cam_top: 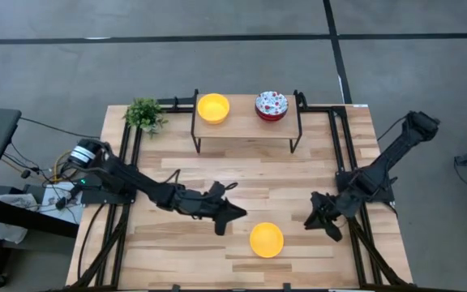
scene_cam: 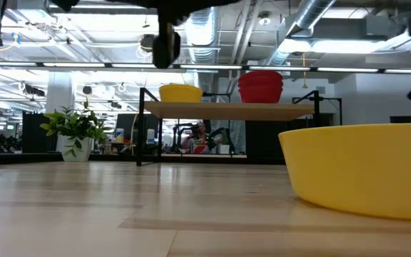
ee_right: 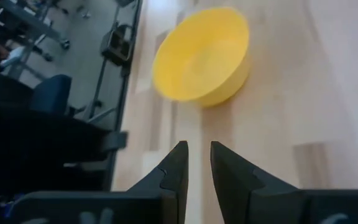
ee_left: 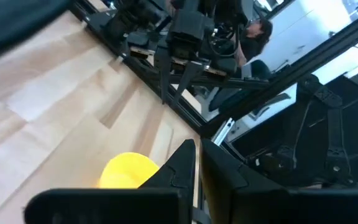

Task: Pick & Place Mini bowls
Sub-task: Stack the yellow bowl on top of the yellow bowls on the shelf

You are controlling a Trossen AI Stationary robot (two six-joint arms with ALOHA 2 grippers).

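More than three mini bowls total: two plain yellow, and a stack of red ones with a floral pattern inside. One yellow bowl (cam_top: 213,108) sits on the left part of the small raised shelf (cam_top: 246,130) at the back of the table (cam_top: 177,251). The stack of floral bowls (cam_top: 271,105) sits on the right part of the same shelf, apart from the yellow one. The second yellow bowl (cam_top: 267,240) rests upright on the table top near the front, between the two grippers, touching neither.

Two arms. The left gripper (cam_top: 232,214) is just beside the front yellow bowl, up and to its left in the high view; fingers nearly together with a thin gap, holding nothing. The right gripper (cam_top: 321,220) is near that bowl on its other side, aimed toward it; fingers narrow with a small gap, empty.

One small green potted plant (cam_top: 144,114) stands at the back left corner of the table, left of the shelf.

A person (ee_left: 260,31) shows partly in the room beyond the table in the left wrist view.
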